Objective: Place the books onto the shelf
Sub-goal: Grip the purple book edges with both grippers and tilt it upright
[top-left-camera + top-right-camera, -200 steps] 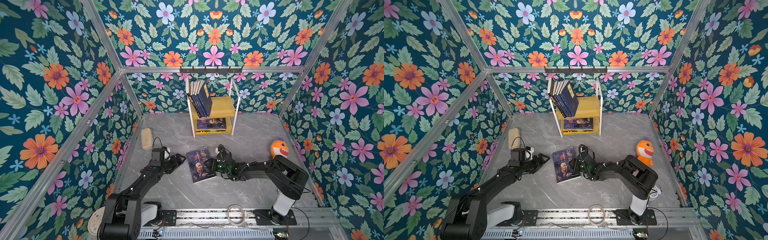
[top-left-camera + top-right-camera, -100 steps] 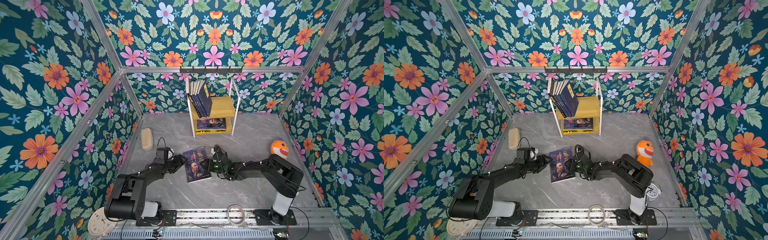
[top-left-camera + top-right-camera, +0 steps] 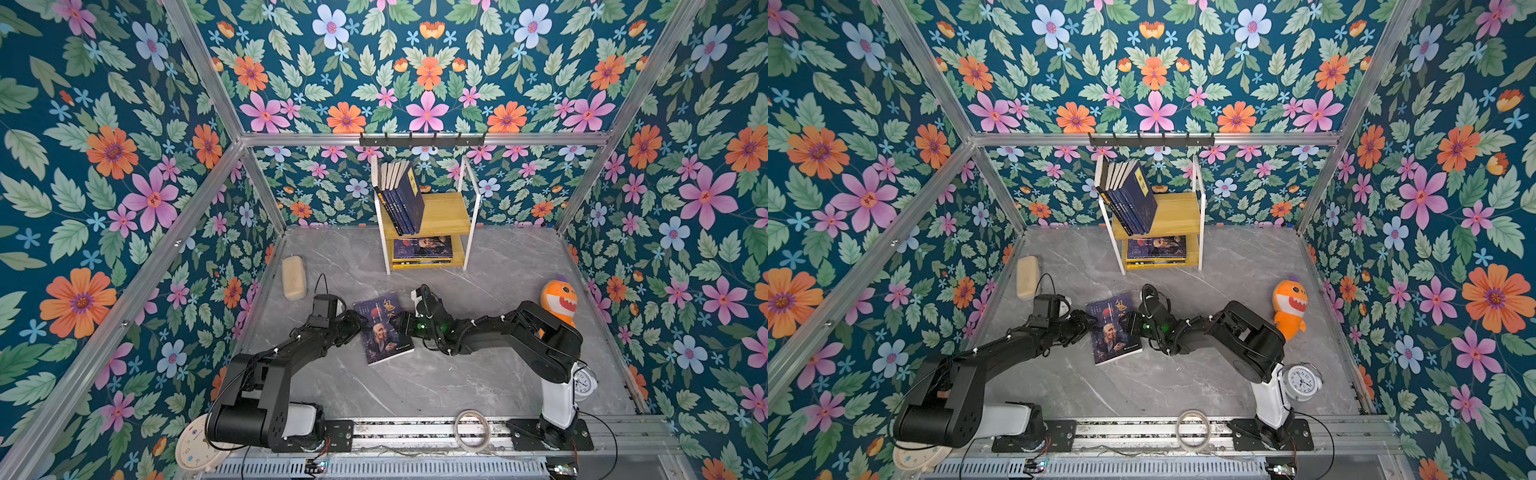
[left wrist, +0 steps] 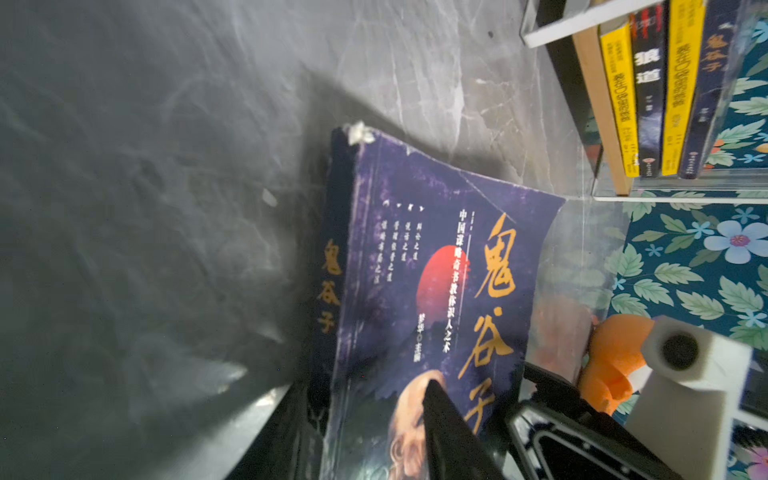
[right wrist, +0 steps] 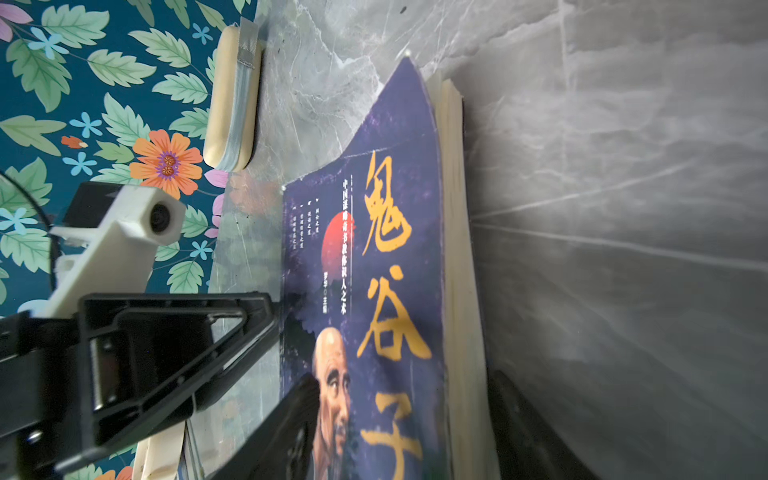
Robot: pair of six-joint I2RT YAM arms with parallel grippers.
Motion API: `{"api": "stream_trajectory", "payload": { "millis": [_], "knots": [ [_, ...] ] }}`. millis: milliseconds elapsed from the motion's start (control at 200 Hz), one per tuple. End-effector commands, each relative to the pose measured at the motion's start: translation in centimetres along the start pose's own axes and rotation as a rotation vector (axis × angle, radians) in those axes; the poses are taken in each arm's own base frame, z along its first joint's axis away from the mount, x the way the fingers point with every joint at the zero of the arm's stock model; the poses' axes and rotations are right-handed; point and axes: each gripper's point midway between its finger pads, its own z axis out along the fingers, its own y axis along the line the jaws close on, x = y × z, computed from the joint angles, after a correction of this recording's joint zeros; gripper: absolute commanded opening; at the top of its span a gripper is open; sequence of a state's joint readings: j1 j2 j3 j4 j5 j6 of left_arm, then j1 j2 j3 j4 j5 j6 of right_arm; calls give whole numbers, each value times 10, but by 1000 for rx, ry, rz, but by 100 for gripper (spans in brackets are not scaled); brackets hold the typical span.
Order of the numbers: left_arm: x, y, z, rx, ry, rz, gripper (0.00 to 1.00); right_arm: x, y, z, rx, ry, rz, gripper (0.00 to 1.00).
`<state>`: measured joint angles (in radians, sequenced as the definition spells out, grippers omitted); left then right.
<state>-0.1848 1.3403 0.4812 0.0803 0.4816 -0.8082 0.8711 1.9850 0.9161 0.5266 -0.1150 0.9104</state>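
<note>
A dark paperback with an old-man portrait (image 3: 384, 332) (image 3: 1115, 332) lies on the grey table between both arms. My left gripper (image 3: 357, 322) (image 4: 359, 399) straddles its spine edge, one finger over the cover and one beside the spine, open with a gap showing. My right gripper (image 3: 404, 322) (image 5: 403, 386) straddles the page edge, open, jaws wide. The shelf (image 3: 446, 208) (image 3: 1177, 208) stands at the back wall. Navy books (image 3: 409, 199) lean on its top board and several books (image 3: 422, 249) lie stacked on the lower tier; their spines (image 4: 648, 95) show in the left wrist view.
A beige block (image 3: 294, 276) lies by the left wall. An orange shark toy (image 3: 559, 297) and a white alarm clock (image 3: 1302, 380) sit by the right arm's base. A tape roll (image 3: 471, 428) rests on the front rail. A black hook rail (image 3: 422, 140) hangs above the shelf.
The book slid leftward and turned a little. Both grippers closed in on its two long edges. The left jaws narrowed a good deal; the right jaws narrowed slightly.
</note>
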Motion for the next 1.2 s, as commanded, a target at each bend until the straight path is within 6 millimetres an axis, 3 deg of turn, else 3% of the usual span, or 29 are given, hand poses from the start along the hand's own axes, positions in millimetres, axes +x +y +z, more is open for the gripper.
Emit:
{"api": "stream_trajectory", "payload": {
  "millis": [0, 105, 300, 615, 720, 910, 1115, 1195],
  "knots": [
    [11, -24, -5, 103, 70, -11, 42, 77, -66, -12, 240, 310, 78, 66],
    [9, -28, -7, 115, 65, -21, 34, 74, -65, -9, 243, 307, 69, 65],
    [9, -39, -6, 157, 79, -32, 34, 75, -63, -5, 234, 313, 78, 65],
    [18, -18, 16, 86, 128, -56, 33, 80, -71, -4, 247, 315, 86, 65],
    [16, -24, 13, 103, 121, -42, 27, 81, -69, -7, 231, 317, 94, 65],
    [3, -38, -6, 141, 27, 39, 0, 71, -71, -29, 248, 276, 93, 66],
    [-6, -69, -30, 253, -42, 147, 0, 43, -51, -67, 189, 169, 79, 70],
    [-12, -86, -43, 313, -70, 185, 0, 28, -33, -86, 142, 122, 68, 72]
  ]
}}
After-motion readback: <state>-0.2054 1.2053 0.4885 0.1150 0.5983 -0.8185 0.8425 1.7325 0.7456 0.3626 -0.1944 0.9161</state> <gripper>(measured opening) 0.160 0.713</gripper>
